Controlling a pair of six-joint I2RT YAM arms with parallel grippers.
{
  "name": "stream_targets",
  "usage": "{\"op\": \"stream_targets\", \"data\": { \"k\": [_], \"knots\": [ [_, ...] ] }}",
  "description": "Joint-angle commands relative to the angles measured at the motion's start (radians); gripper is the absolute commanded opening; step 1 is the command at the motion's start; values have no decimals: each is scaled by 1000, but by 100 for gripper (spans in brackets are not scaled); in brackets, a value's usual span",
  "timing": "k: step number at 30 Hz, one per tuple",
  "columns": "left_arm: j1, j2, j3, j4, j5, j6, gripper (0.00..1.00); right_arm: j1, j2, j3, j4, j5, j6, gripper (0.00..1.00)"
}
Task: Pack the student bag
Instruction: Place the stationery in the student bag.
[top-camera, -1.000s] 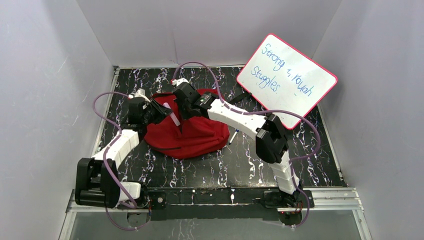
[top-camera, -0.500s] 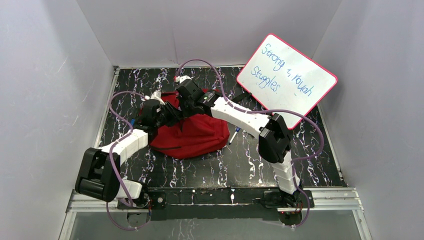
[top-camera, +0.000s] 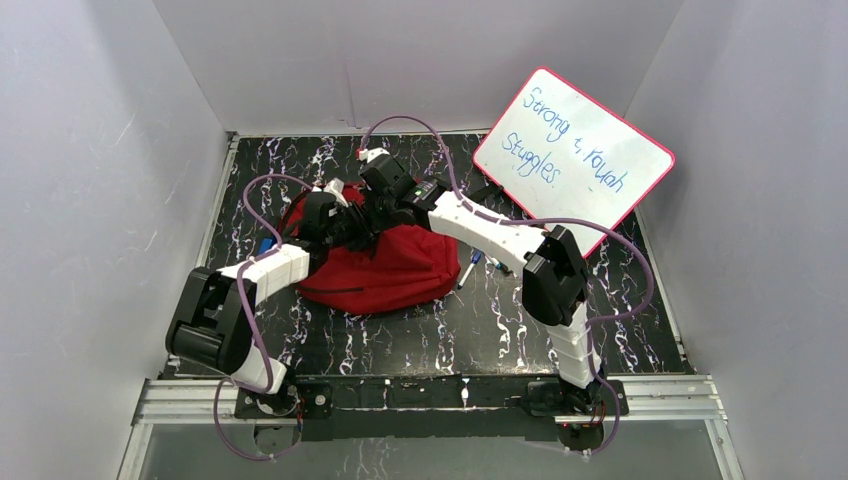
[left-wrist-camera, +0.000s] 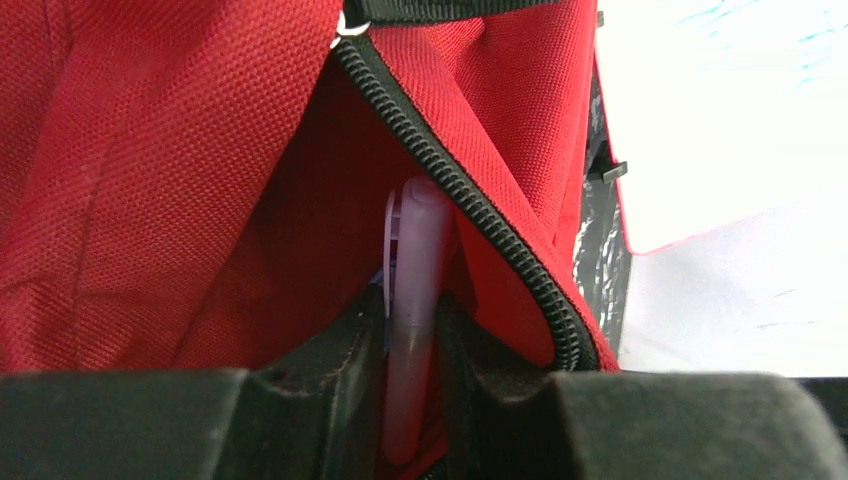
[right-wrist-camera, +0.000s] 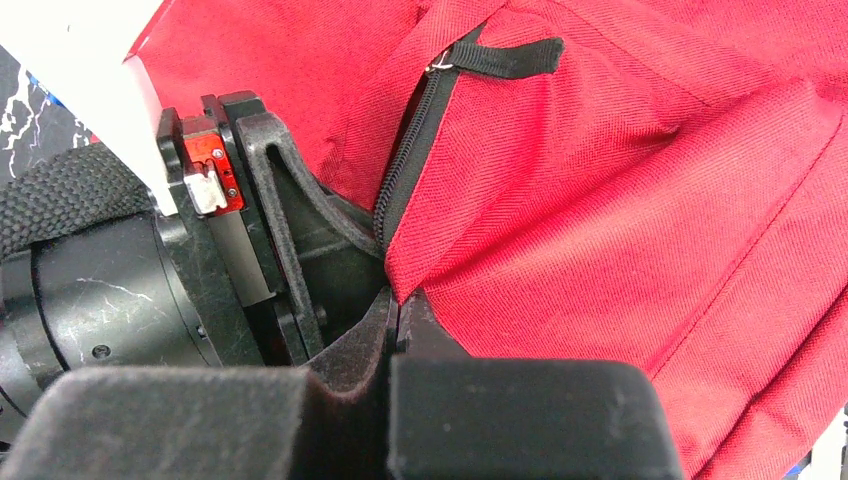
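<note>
One student bag (top-camera: 385, 270), red fabric, is recorded lying slumped near the middle of the black marbled bench (top-camera: 480, 330), with its dark zipper (left-wrist-camera: 440, 170) parted into a narrow slit. One edge of that slit is pinched by the right claw (right-wrist-camera: 395, 310), whose jaws are closed tight on the red fabric just below the zipper line; the black pull tab (right-wrist-camera: 500, 55) is seen further up the same track. One pale marker (left-wrist-camera: 415, 290) is gripped lengthwise by the left claw (left-wrist-camera: 408, 325), jaws closed on its barrel, the capped end pointed into the slit and lying close against the zipper teeth. Both claws are crowded together over the bag's middle. At least one loose pen (top-camera: 468, 272) is noted on the bench just beside the bag's right edge, and a pink-framed whiteboard (top-camera: 572, 155) is propped well behind it. Hazards are judged as follows: the cap could be snagged on the teeth or the fabric lip if the marker is pushed at the present angle; the slit could be lost if the pinched fabric slips, since the cloth is soft; a shallow release could let the marker slide back out; contact between the two claws is possible, given how little room is left between them.
</note>
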Motion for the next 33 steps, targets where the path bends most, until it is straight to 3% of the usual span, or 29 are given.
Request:
{"op": "stream_targets", "data": {
  "k": [1,6,9,31,33],
  "knots": [
    [-16,-23,63,-70,-2,61,26,5,-81,-18,86,-39,31,0],
    [-16,-80,70,-143,-43,90,45,-2,-94,-47,99,-46,38,0],
    [-17,-107,74,-190,-62,100,50,-6,-95,-54,101,-53,39,0],
    [-16,-549,68,-664,-318,190,50,-30,-95,-86,93,-113,40,0],
    [-16,-566,64,-687,-344,189,50,-31,-99,-82,85,-118,38,6]
  ]
}}
